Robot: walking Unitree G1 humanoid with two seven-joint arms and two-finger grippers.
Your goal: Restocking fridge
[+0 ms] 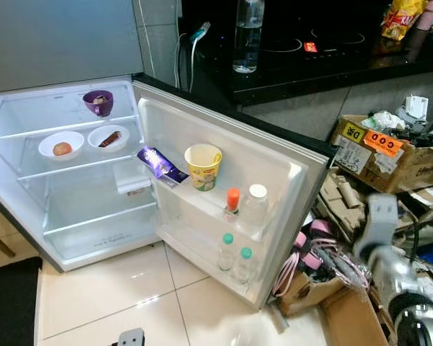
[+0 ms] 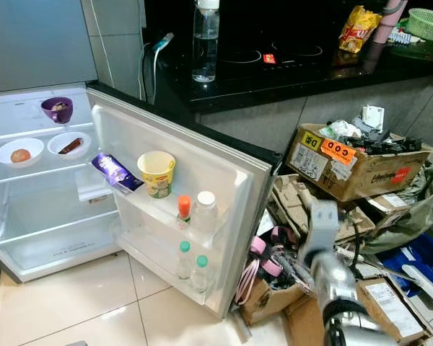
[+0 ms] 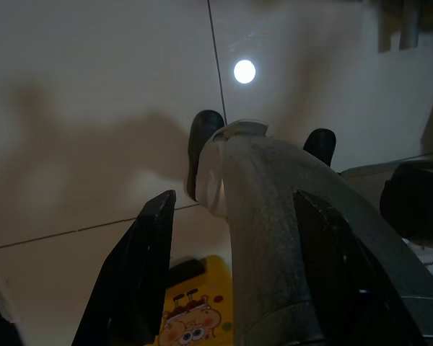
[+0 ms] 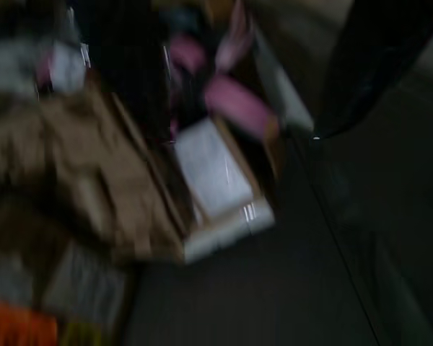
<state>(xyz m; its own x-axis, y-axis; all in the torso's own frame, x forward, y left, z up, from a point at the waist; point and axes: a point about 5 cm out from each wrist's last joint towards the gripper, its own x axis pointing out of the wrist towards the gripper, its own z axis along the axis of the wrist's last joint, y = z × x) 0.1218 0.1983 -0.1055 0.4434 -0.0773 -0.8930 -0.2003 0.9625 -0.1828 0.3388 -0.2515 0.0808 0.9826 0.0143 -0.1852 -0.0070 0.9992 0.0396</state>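
The small fridge [image 1: 29, 155] stands open on the floor. Its upper shelves hold a purple bowl [image 1: 98, 102] and two white bowls [image 1: 61, 145] with food. The door [image 1: 274, 169] carries a purple chocolate pack [image 1: 160, 163], a yellow cup [image 1: 203, 166], an orange-capped bottle [image 1: 232, 202], a white-capped bottle [image 1: 255, 207] and two green-capped bottles [image 1: 234, 260]. My left gripper [image 3: 234, 216] hangs low over the tiles, fingers apart, with a yellow cartoon-printed item [image 3: 195, 317] near their base; I cannot tell whether it is held. My right arm [image 2: 325, 259] is blurred over the clutter.
Cardboard boxes [image 1: 393, 155], pink cables [image 1: 307, 252] and loose junk crowd the floor right of the door. A dark counter [image 1: 303, 68] behind holds a clear water bottle [image 1: 247, 34] and a snack bag [image 1: 400, 18]. White floor tiles [image 1: 115, 288] lie in front of the fridge.
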